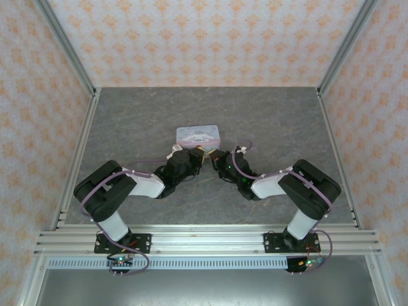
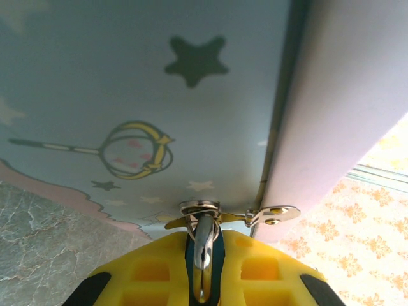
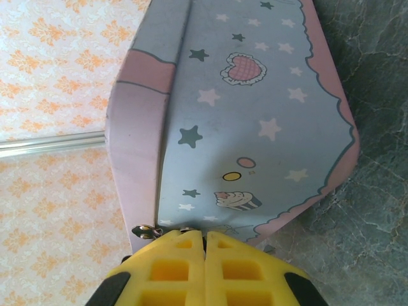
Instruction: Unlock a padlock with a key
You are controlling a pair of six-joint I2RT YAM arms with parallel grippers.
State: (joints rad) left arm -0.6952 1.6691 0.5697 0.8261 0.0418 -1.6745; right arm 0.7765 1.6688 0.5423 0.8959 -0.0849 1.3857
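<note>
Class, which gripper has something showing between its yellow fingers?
The left gripper: the dark teal padlock, with silvery metal, sits between its fingers, whereas the right gripper's fingers meet with nothing visible between.

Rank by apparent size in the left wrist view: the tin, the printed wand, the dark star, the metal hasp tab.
The tin, largest by far
printed wand
dark star
metal hasp tab, smallest

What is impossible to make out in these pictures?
1. Top external view: the small dark teal padlock is too small, crowded by left claw and right claw.
2. Left wrist view: yellow fingers hide most of its body and keyhole.
3. Right wrist view: shut fingers hide whatever the claw pinches.
</note>
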